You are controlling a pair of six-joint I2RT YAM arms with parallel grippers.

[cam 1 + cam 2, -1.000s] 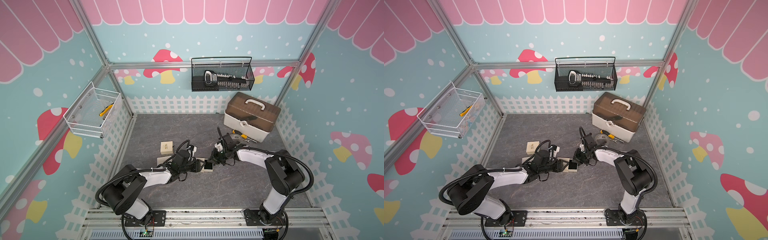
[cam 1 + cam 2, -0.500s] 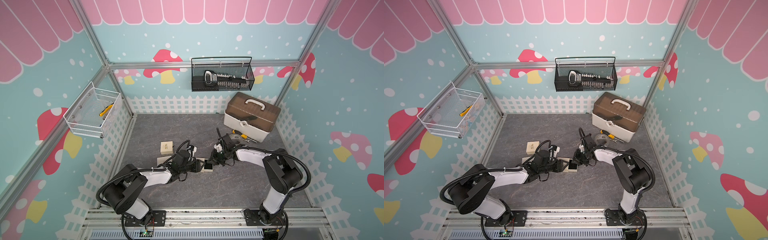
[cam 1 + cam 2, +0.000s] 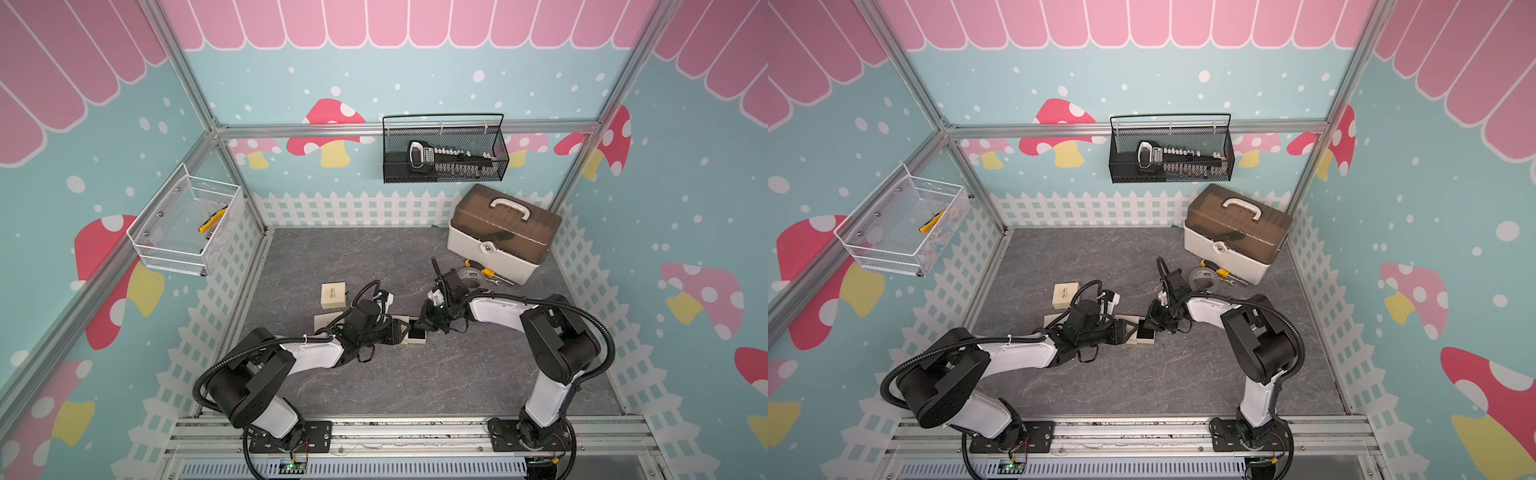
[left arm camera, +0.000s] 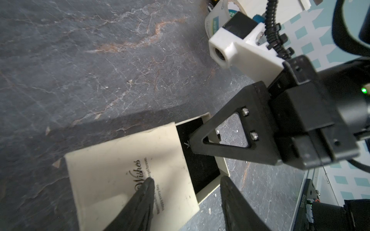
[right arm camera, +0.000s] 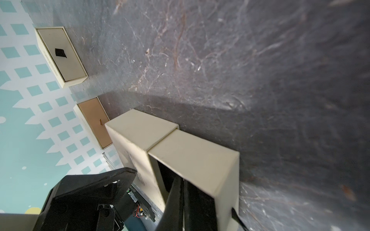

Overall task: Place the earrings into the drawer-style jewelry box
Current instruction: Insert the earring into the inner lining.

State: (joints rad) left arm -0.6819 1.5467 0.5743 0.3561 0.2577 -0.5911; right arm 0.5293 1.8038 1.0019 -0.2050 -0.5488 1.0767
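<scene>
Your right gripper (image 4: 191, 142) was pressed together, one tiny earring (image 4: 187, 144) glinting at its tip over the open drawer (image 4: 224, 166); your left gripper (image 4: 186, 180) stood spread, resting on the jewelry box (image 4: 120, 170).

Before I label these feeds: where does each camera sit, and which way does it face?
Both top views: high over the robot's base side, looking down on the grey stone-patterned tabletop; left arm and right arm show whole.
Left wrist: on the left arm, facing the beige drawer-style jewelry box; left gripper in foreground, right gripper opposite.
Right wrist: on the right arm, facing the same box from its open end; both grippers show.
Shared by the wrist views: box, both grippers.
</scene>
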